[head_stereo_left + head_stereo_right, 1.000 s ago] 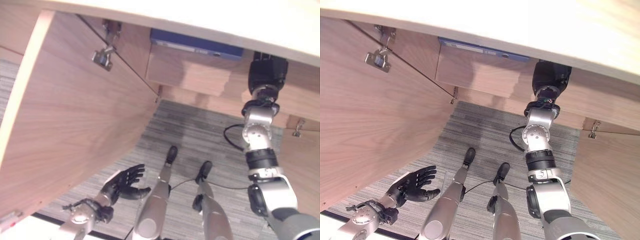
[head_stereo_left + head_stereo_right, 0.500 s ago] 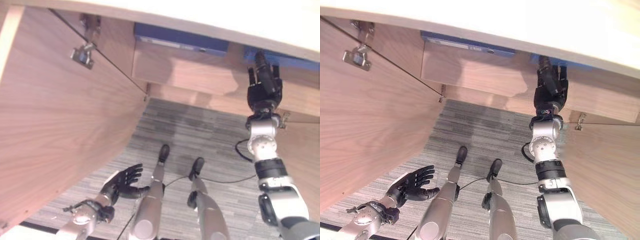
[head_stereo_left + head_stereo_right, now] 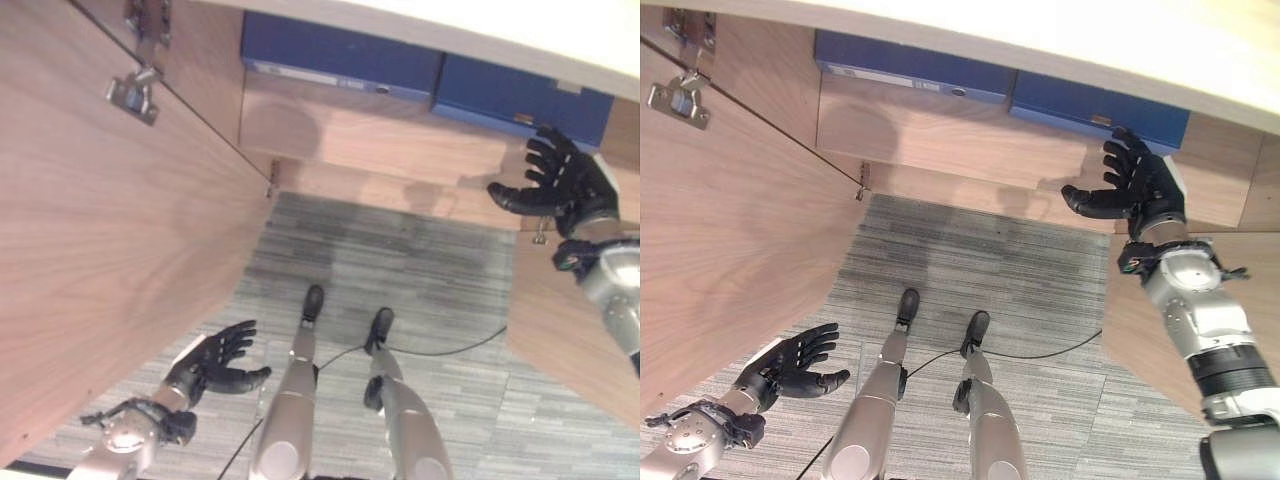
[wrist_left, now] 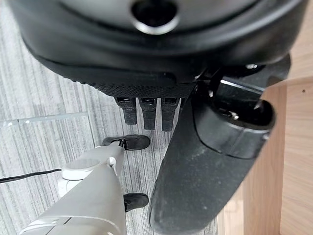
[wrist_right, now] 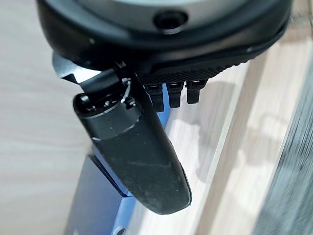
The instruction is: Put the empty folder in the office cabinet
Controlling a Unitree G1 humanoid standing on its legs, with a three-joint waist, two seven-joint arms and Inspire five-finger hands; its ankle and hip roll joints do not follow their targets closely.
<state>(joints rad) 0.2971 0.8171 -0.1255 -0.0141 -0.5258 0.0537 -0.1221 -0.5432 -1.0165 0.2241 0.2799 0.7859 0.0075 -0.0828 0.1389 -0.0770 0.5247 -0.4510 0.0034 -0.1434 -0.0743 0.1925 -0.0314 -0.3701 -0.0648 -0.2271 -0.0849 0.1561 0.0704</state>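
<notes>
Eye views: two flat blue folders lie side by side on the shelf of the wooden office cabinet (image 3: 330, 130). The right-hand blue folder (image 3: 1095, 105) sits near the shelf's right end, its front edge well back from the shelf's front edge; the second blue folder (image 3: 340, 60) lies to its left. Right hand (image 3: 1140, 190) hangs just in front of and below the right folder, fingers spread wide, holding nothing, apart from it. Left hand (image 3: 215, 360) is low over the grey striped carpet (image 3: 420, 270), fingers relaxed, empty, beside the open wooden cabinet door (image 3: 110, 230).

L wrist view: thumb and straight fingers over carpet, nothing held.

R wrist view: fingers straight, thumb out; blue folder edge shows past the thumb, not touched.

Judgement: folder looks placed, so step in hand is prob. clearing the arm. Do it well by pulling the right hand straight back, fingers kept flat, w/o catching the folder's front edge or the right-side cabinet door (image 3: 1140, 320).
</notes>
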